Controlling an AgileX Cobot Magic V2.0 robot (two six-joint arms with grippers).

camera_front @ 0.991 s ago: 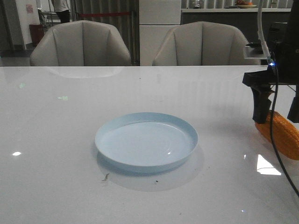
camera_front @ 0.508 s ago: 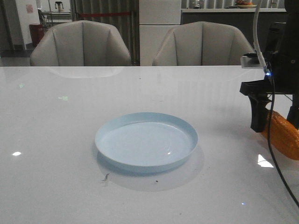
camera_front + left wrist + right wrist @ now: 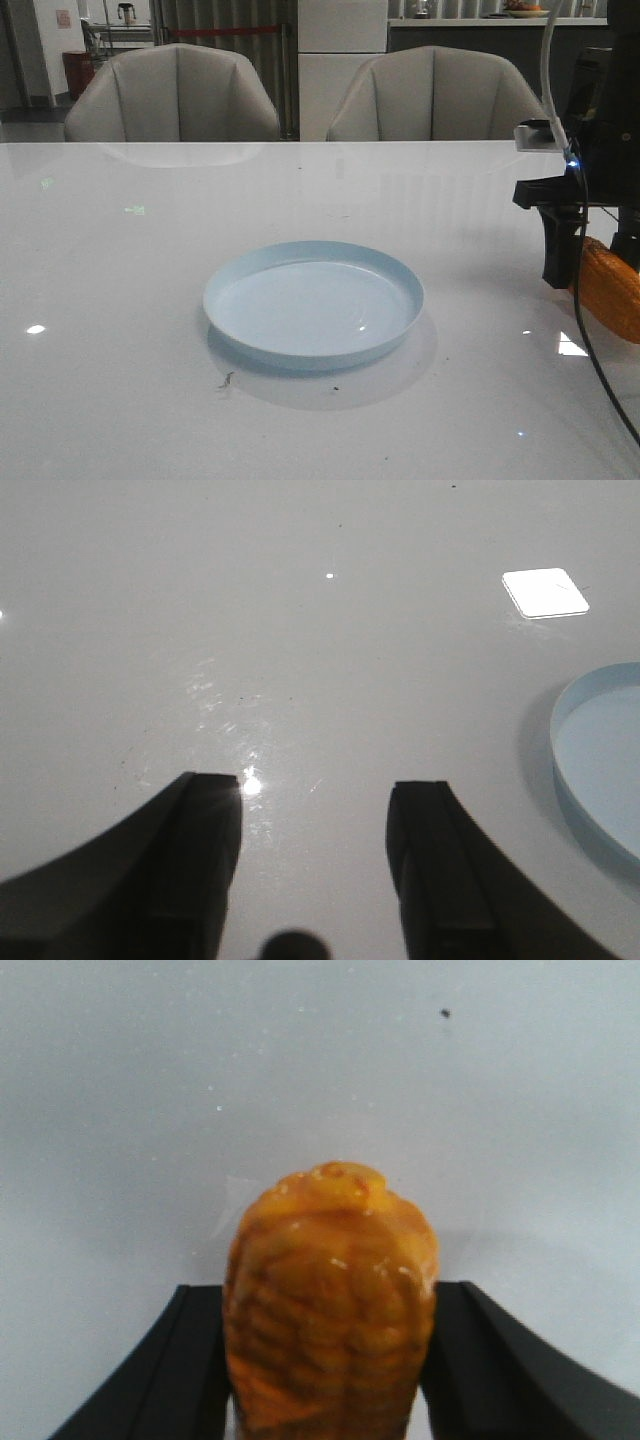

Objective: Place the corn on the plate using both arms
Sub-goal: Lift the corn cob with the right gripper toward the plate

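Observation:
The orange corn (image 3: 612, 290) lies on the white table at the far right. My right gripper (image 3: 594, 272) is lowered over it, one black finger on each side. In the right wrist view the corn (image 3: 330, 1310) fills the gap between the fingers of the right gripper (image 3: 328, 1290), jaws wide and close against its sides. The pale blue plate (image 3: 225, 310) sits empty at the table's middle. My left gripper (image 3: 315, 780) is open and empty over bare table, with the plate's rim (image 3: 560, 740) off to one side. The left arm is out of the front view.
A white cable (image 3: 556, 60) and a small lit module (image 3: 575, 160) hang on the right arm. Two grey chairs (image 3: 175, 95) stand behind the table's far edge. A bright light reflection (image 3: 545, 592) lies on the table.
My right gripper has come down around the corn, its fingers now lower beside it. The corn and the plate have not moved.

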